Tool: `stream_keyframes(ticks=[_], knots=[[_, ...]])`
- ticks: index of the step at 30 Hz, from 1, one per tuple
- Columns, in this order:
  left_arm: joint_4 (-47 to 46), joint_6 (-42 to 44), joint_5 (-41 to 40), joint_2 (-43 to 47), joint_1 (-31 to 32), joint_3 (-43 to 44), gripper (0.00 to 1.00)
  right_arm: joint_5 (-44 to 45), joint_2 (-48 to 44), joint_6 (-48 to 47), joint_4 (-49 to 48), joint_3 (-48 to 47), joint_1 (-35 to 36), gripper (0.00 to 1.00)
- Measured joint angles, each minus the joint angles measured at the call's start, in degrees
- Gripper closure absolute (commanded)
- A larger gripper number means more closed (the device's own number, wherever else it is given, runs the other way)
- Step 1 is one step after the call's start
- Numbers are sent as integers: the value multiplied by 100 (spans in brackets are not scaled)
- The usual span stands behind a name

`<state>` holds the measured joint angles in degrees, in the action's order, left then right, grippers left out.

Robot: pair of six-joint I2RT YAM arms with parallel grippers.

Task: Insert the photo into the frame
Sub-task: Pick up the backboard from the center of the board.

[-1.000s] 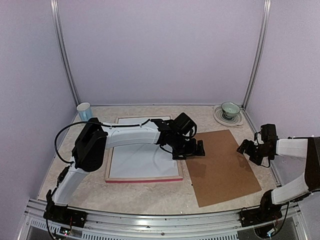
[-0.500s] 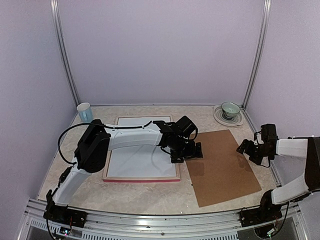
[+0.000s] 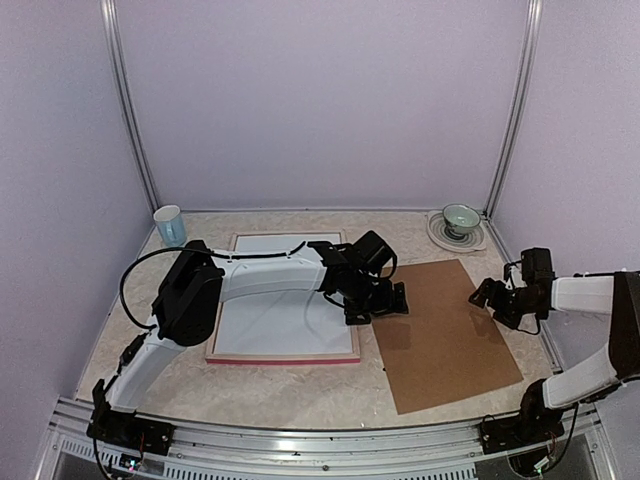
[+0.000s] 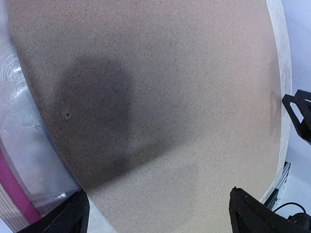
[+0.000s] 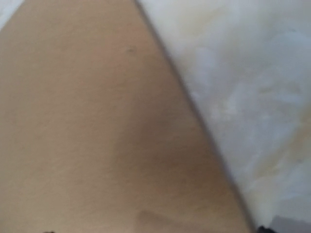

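Frame [image 3: 285,358] flat, pink rail toward the arm bases, long axis unclear; left gripper [image 3: 381,304] and right gripper [image 3: 491,298] jaws apart

L arm reaches across the frame [image 3: 285,357] (pink near rail, white sheet [image 3: 260,330] lying inside). The left gripper [image 3: 382,304] hangs w/ jaws apart at its right rail, beside the brown board [image 3: 450,340]. Over the board's right edge, the right gripper [image 3: 490,300] is spread too. Mug [image 3: 168,224] back-left; bowl [image 3: 461,216] on plate [image 3: 447,237] back-right.
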<state>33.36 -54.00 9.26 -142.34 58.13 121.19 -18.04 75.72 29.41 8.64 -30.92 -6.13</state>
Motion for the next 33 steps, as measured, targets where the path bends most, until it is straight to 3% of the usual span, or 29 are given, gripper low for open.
stream_keyframes(ticks=[13,33], knots=[[-542,-238,385,107,-142,-356,1,435,535,-149,-295,-181,-2,13],[-3497,-966,1285,848,-452,-2511,1,-149,892,-315,-1084,-140,-118,17]])
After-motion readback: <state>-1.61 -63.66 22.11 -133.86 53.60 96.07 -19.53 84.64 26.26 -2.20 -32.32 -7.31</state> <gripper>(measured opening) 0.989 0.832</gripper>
